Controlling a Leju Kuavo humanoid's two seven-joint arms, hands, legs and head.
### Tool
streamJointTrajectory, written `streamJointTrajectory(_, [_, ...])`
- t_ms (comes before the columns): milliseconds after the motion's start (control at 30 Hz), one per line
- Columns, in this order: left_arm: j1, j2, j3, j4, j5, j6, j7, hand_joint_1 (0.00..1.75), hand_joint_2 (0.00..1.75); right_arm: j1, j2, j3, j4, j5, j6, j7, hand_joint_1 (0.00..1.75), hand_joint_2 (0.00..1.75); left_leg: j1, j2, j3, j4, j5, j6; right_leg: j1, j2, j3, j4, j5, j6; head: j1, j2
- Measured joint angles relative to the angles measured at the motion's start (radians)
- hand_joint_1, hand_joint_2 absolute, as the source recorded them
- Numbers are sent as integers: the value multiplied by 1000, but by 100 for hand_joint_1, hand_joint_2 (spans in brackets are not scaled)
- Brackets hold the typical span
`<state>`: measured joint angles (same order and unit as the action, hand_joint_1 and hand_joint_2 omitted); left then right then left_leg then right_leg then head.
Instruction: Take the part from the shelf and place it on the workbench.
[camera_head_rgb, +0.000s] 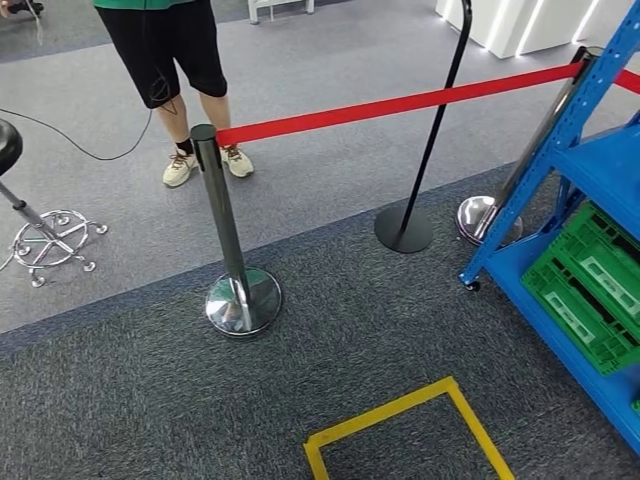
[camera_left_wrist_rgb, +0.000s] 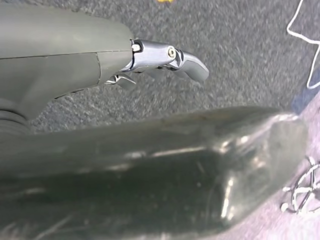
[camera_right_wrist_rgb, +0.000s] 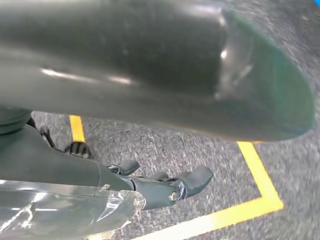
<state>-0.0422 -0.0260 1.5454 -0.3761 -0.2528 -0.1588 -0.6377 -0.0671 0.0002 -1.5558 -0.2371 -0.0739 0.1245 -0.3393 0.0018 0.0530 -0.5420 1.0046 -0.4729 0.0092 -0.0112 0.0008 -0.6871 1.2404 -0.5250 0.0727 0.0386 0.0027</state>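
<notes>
The blue shelf (camera_head_rgb: 581, 150) stands at the right edge of my head view, and on its lowest level lie green plastic crates (camera_head_rgb: 592, 285), stacked flat; I cannot tell from here which item is the part to be taken. Behind the shelf, a red barrier belt (camera_head_rgb: 392, 105) runs from a chrome stanchion (camera_head_rgb: 226, 240) across to the shelf side, passing a black post with a round base (camera_head_rgb: 423, 160) and a second chrome base (camera_head_rgb: 483, 218) just beside the shelf foot. A yellow tape square (camera_head_rgb: 411, 420) marks the dark grey carpet (camera_head_rgb: 113, 400) near me. Beyond the belt stands a person (camera_head_rgb: 177, 80) in black shorts and pale shoes, with a wheeled stool (camera_head_rgb: 38, 230) to the left. My left hand (camera_left_wrist_rgb: 162, 60) hangs over the carpet, fingers extended and holding nothing. My right hand (camera_right_wrist_rgb: 166, 185) likewise hangs above the tape with fingers apart, empty.
</notes>
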Motion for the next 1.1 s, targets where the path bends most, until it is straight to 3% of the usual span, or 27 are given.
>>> streamJointTrajectory(67, [0, 0, 0, 0, 7, 5, 7, 0, 0, -1, -1, 0, 0, -4, 2, 0, 0, 0, -3, 19, 7, 1, -6, -8, 2, -37, 77, -142, 56, -6, 1, 0])
streamJointTrajectory(133, [-1, 1, 0, 0, 10, 8, 11, 0, 0, -4, -2, 1, -1, -7, 6, 0, 0, 0, -6, 34, 13, 2, -10, -19, 6, -55, 109, -204, 75, -16, 0, 0])
streamJointTrajectory(200, [-7, 1, 0, 0, 11, 9, 11, 0, 0, -3, -5, 1, -2, -12, 11, 0, 0, 0, -5, 47, 17, -2, -11, -30, 8, -35, 105, -206, 79, -29, 0, 0])
streamJointTrajectory(267, [-11, 1, 0, 0, 14, 8, 10, 0, 0, -3, -8, 2, -3, -16, 15, 0, 0, 0, -1, 27, 14, 14, -29, -42, 6, -17, 105, -212, 85, -42, -2, 0])
streamJointTrajectory(300, [-11, 1, 0, 0, 17, 8, 10, 0, 0, -4, -10, 2, -4, -17, 17, 0, 0, 0, 0, 6, -1, 49, -53, -47, 3, -7, 108, -214, 88, -47, -5, 0])
streamJointTrajectory(367, [-10, 2, 0, 0, 21, 11, 9, 0, 0, -8, -12, 3, -5, -18, 19, 1, 0, 0, 2, -32, -61, 174, -117, -50, 2, 15, 104, -215, 90, -52, -10, 0])
streamJointTrajectory(400, [-9, 2, 0, 0, 23, 14, 8, 0, 0, -8, -12, 4, -5, -18, 19, 1, 0, 0, 2, -38, -94, 236, -139, -51, 2, 27, 102, -215, 91, -52, -11, 0])
streamJointTrajectory(433, [-8, 2, 0, 0, 23, 16, 8, 0, 0, -7, -13, 4, -5, -20, 19, 1, 0, 0, 2, -40, -115, 272, -143, -50, 2, 40, 101, -215, 92, -52, -11, 0])
streamJointTrajectory(467, [-8, 2, 0, 0, 23, 18, 8, 0, 0, -6, -13, 5, -5, -21, 19, 1, 0, 0, 2, -42, -118, 270, -126, -49, 1, 52, 101, -215, 93, -52, -11, 0])
streamJointTrajectory(500, [-8, 3, 0, 0, 23, 19, 8, 0, 0, -5, -13, 5, -5, -22, 19, 1, 0, 0, 3, -46, -102, 230, -92, -48, 0, 65, 101, -215, 94, -50, -11, 0])
streamJointTrajectory(567, [-9, 7, 0, 0, 23, 18, 7, 0, 0, -6, -13, 6, -5, -24, 19, 0, 0, 0, 9, -82, -42, 98, -22, -48, 0, 90, 100, -212, 96, -43, -12, 0])
streamJointTrajectory(633, [-10, 10, 0, 0, 26, 16, 6, 0, 0, -7, -15, 8, -6, -25, 18, 0, 0, 0, 13, -118, -6, 14, 0, -45, 0, 113, 92, -212, 100, -31, -13, 0])
streamJointTrajectory(700, [-12, 11, -1, 1, 29, 16, 6, 0, 0, -3, -15, 8, -7, -26, 17, -1, 0, 0, 12, -112, -3, 1, -2, -33, -4, 132, 83, -218, 106, -17, -14, 0])
streamJointTrajectory(733, [-14, 12, -1, 1, 30, 15, 5, 0, 0, 2, -15, 9, -7, -27, 17, -1, 0, 0, 11, -102, -3, -1, 1, -25, -6, 127, 80, -217, 106, -11, -14, 0])
streamJointTrajectory(800, [-13, 13, -1, 1, 31, 15, 5, 0, 0, 5, -15, 9, -7, -28, 15, -1, 0, 0, 10, -79, -2, -5, 5, -9, -4, 79, 57, -168, 73, -5, -8, 0])
streamJointTrajectory(867, [-8, 14, -1, 1, 31, 16, 5, 0, 0, -1, -15, 9, -7, -29, 13, -1, 0, 0, 5, -55, -2, -6, 5, -1, -2, 25, 0, -43, 3, -2, -2, 0])
streamJointTrajectory(933, [-5, 13, 0, 1, 30, 16, 6, 0, 0, -3, -15, 9, -7, -31, 10, -1, 0, 0, 1, -30, -1, -5, 3, 1, -1, 11, -46, 65, -39, 0, -1, 0])
streamJointTrajectory(967, [-5, 13, -1, 1, 29, 14, 6, 0, 0, -1, -14, 9, -7, -33, 7, -1, 0, 0, 0, -18, 1, -5, 2, 2, -1, 9, -44, 68, -32, -1, -1, 0])
streamJointTrajectory(1000, [-6, 13, -1, 1, 28, 12, 7, 0, 0, 0, -14, 9, -7, -35, 5, -2, 0, 0, -1, -7, 4, -5, 0, 1, 0, 5, -21, 30, -8, -3, -1, 0])
streamJointTrajectory(1100, [-6, 12, -1, 1, 24, 5, 9, 0, 0, -2, -15, 9, -7, -37, 3, -2, 0, 0, -4, 22, 17, -5, -10, -9, 6, -38, 89, -165, 71, -14, -1, 0])
